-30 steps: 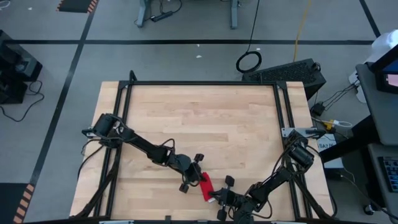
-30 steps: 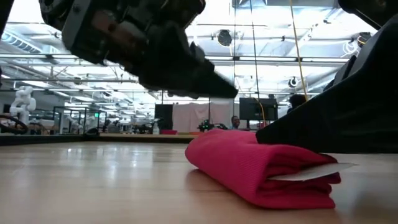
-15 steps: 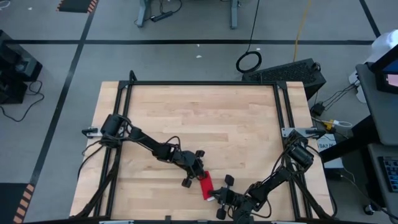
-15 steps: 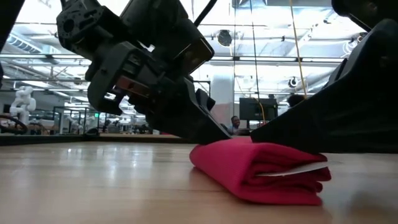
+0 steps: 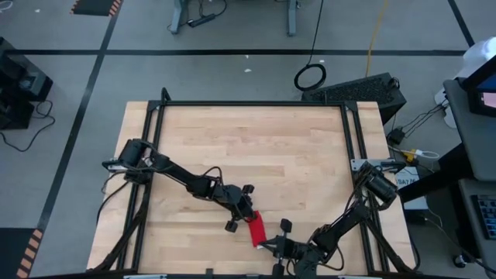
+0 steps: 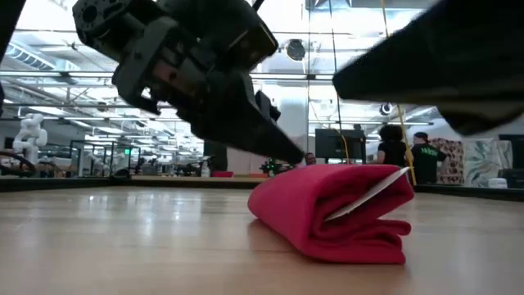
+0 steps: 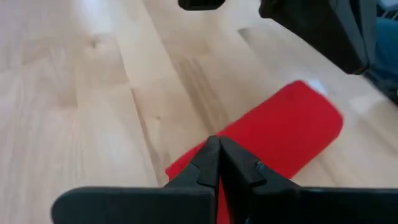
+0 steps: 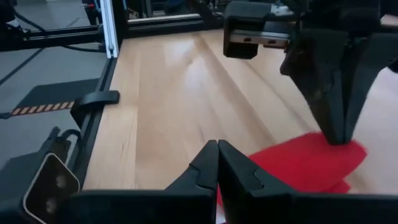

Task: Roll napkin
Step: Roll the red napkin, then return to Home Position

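Note:
The red napkin (image 5: 255,227) lies near the table's near edge as a short folded roll, its underside on the wood. A white tag (image 6: 370,194) slants out between its layers. My left gripper (image 5: 248,214) is shut, its tips on the napkin's far end (image 6: 299,168). My right gripper (image 5: 263,245) is shut too. It hangs above and just nearer than the napkin (image 8: 305,165), clear of it in the low view (image 6: 352,82). My left gripper presses its shut fingertips (image 8: 336,134) down on the top of the napkin's far end (image 7: 239,140). It comes slanting down from the table's left and far side. The napkin lies flat on the table beneath it, its other end free.
Bare wooden table (image 5: 248,147) stretches to the far side and to both sides. Black rails (image 5: 151,139) run along the left and right edges. The near edge lies close behind my right gripper.
My right gripper has risen straight up off the napkin, staying shut. The napkin's near end has sprung up, its layers gaping and the tag tilting upward. My left gripper has come down toward the napkin's far end, staying shut.

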